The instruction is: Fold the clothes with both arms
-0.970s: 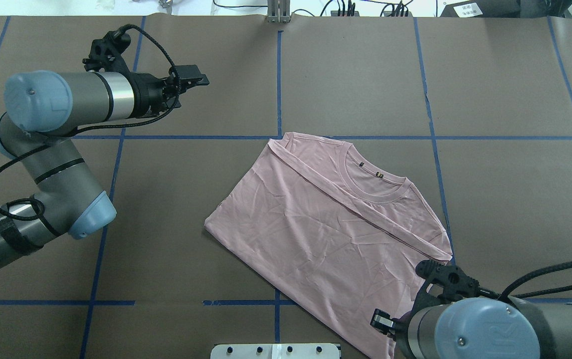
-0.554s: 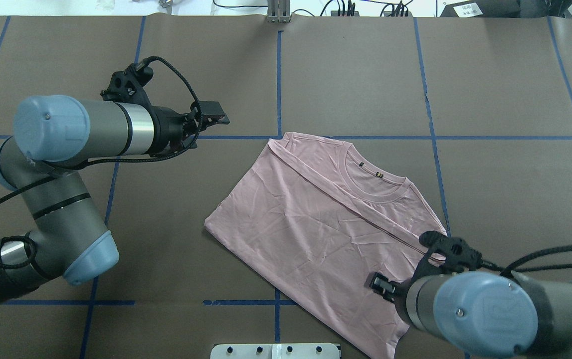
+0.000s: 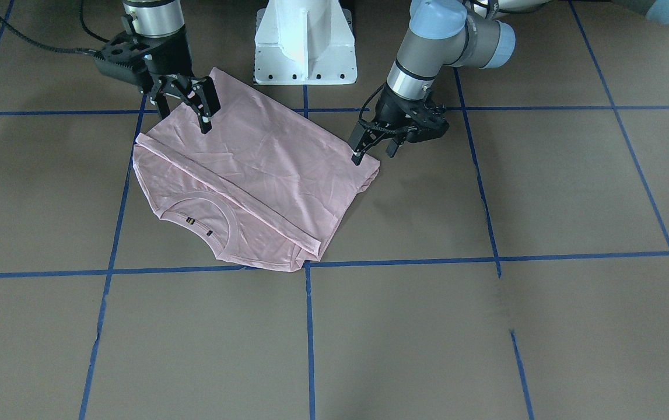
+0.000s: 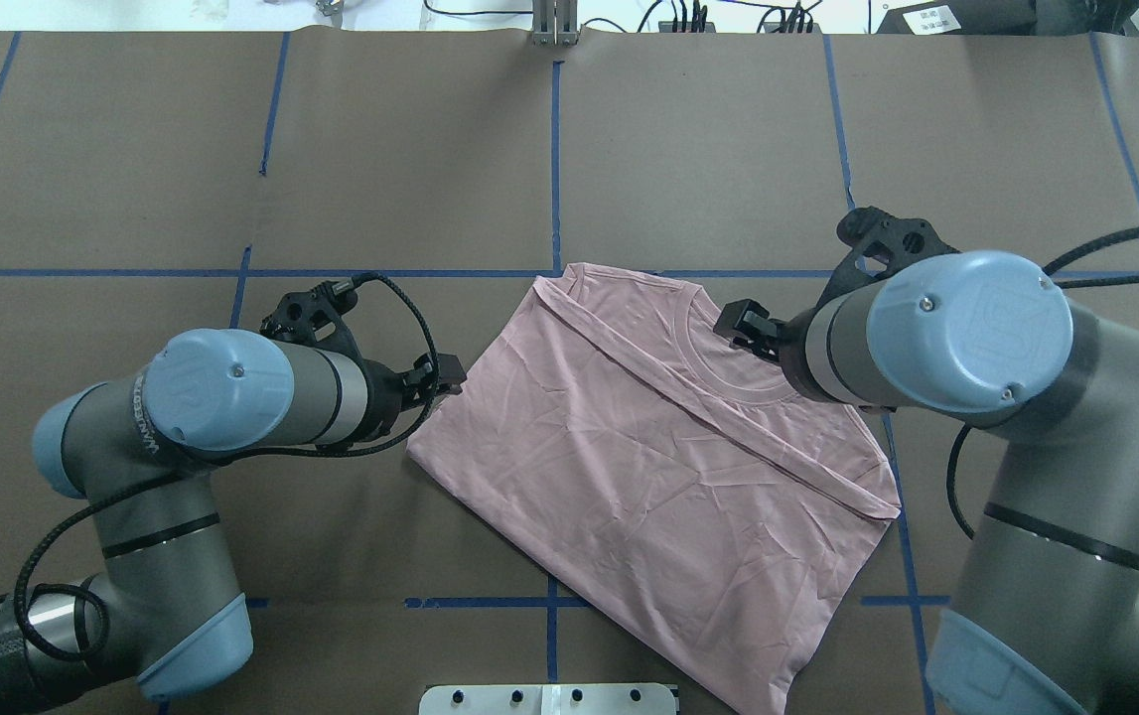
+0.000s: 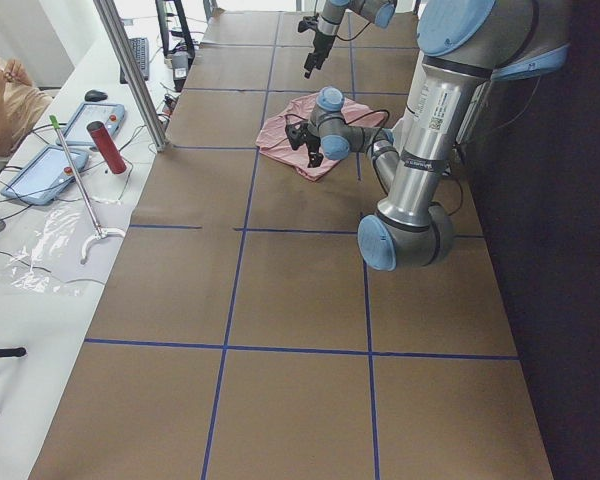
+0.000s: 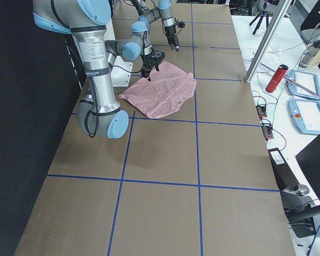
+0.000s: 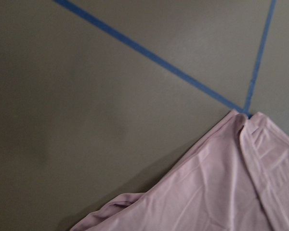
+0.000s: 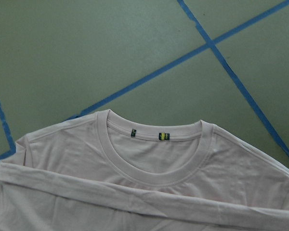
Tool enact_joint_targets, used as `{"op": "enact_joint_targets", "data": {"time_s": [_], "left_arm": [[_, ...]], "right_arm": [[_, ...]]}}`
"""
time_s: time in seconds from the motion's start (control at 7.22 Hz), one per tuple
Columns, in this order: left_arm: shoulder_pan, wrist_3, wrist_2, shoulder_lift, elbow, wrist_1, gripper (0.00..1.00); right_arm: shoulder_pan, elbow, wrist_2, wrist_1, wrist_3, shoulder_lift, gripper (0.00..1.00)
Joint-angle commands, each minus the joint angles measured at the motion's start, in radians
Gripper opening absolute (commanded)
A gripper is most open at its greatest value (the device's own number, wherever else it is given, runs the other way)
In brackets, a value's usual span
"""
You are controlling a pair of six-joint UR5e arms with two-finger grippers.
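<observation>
A pale pink T-shirt (image 4: pixel 648 467) lies flat and folded on the brown table, its ribbed neck (image 8: pixel 154 173) towards the far side. In the front view the shirt (image 3: pixel 252 169) shows a long fold line across it. My left gripper (image 4: pixel 448 382) hangs open just beside the shirt's left corner (image 3: pixel 374 154), holding nothing. My right gripper (image 4: pixel 740 326) is open and held above the shirt, with spread fingers (image 3: pixel 206 114); its wrist camera looks down on the collar. The left wrist view shows only the shirt's edge (image 7: pixel 207 192) and bare table.
Blue tape lines (image 4: pixel 554 149) grid the brown table. The white pedestal base (image 3: pixel 305 41) stands at the robot's edge, close to the shirt's hem. A side bench holds tablets and a red cylinder (image 5: pixel 107 147); a person sits there. A metal post (image 6: pixel 264 42) rises at the far edge.
The left arm swung from the far left down to the shirt's left corner. The right arm moved from the shirt's near right edge to above the collar. The shirt lies unchanged.
</observation>
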Motion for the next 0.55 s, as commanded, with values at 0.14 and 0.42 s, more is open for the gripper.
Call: {"op": "enact_joint_targets", "data": {"time_s": [0.14, 0.42], "left_arm": [[0.031, -0.001, 0.007, 0.014, 0.047, 0.009, 0.89], [0.060, -0.001, 0.007, 0.008, 0.050, 0.009, 0.73]], "right_arm": [[0.029, -0.064, 0.016, 0.062, -0.021, 0.021, 1.00], [0.029, -0.070, 0.016, 0.062, -0.022, 0.021, 1.00]]}}
